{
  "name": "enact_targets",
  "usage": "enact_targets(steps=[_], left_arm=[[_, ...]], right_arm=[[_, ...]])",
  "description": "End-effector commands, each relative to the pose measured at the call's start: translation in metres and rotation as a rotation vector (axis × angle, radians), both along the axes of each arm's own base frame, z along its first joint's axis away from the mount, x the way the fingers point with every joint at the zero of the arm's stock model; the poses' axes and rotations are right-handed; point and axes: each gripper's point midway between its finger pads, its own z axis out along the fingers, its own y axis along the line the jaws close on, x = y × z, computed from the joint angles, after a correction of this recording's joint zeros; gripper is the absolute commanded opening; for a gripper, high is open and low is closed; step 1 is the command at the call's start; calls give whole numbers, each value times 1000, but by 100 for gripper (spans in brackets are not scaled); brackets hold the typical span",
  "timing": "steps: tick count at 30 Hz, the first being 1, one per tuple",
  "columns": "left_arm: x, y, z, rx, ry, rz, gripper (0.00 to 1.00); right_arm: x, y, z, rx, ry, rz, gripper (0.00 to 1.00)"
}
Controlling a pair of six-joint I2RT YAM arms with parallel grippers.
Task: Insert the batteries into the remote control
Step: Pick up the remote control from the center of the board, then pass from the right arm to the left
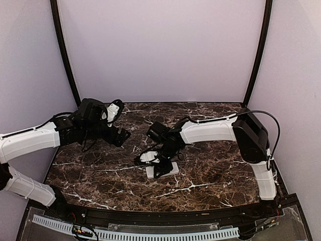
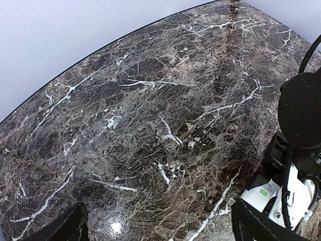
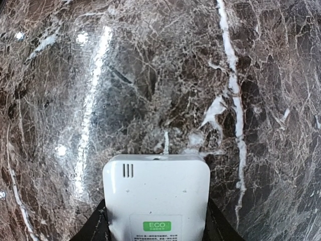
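right gripper (image 1: pixel 161 167) closed on the sides of the remote control (image 3: pixel 156 198), back up at table (image 1: pixel 215 165) centre; left gripper (image 1: pixel 122 136) wide open, empty; 0 batteries in view; risk: end-only grip lets it twist

This looks like a robotics lab test cell rather than a lived-in room. Plain pale lilac walls (image 1: pixel 160 50) close in a small booth, framed by curved black poles (image 1: pixel 64 55). Two white and black robot arms (image 1: pixel 208 131) are mounted at the near edge of a dark marble-patterned tabletop (image 1: pixel 210 170). A white slotted cable strip (image 1: pixel 150 234) with loose wiring (image 1: pixel 80 232) runs along the front.
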Motion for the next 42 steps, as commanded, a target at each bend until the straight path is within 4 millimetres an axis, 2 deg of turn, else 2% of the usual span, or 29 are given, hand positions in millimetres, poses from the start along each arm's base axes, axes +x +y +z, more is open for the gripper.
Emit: enact_targets(steps=[1,5,8,12,16,18,20,23,26,29,31,32,35,42], left_arm=[[-3,3,9,-9,-41,-21,99],[-6,3,12,-14,-49,-34,99],[-8,0,19,-29,-63,-58,99],[-24,-21,36,-100,-77,-215,99],[-57,-57,62,-210,-65,-482,99],[-80,-75,79,-276,-68,-636,99],[-94,-88,94,-313,-104,-728,99],[-104,-102,121,-385,-172,-809,99],[-107,-109,143,-478,-198,-835,99],[-102,-113,161,-550,-213,-824,99],[-94,-116,157,-565,-150,-795,99],[-88,-117,147,-561,-103,-767,99],[-74,-114,136,-546,-69,-707,99],[-60,-114,145,-566,-98,-664,99]], right_arm=[[-7,-1,9,-14,-3,-10,37],[-3,10,39,57,-13,-54,34],[3,20,77,165,18,-116,30],[10,28,168,443,154,-175,28],[18,24,262,779,295,-208,21],[15,24,298,929,374,-207,19],[16,25,320,1026,444,-227,16],[22,25,341,1161,560,-297,13],[20,20,359,1316,567,-279,10],[16,23,363,1347,549,-266,9],[11,23,368,1360,535,-242,9],[8,23,369,1362,532,-230,8],[3,22,372,1362,524,-215,8],[2,25,368,1344,528,-211,7]])
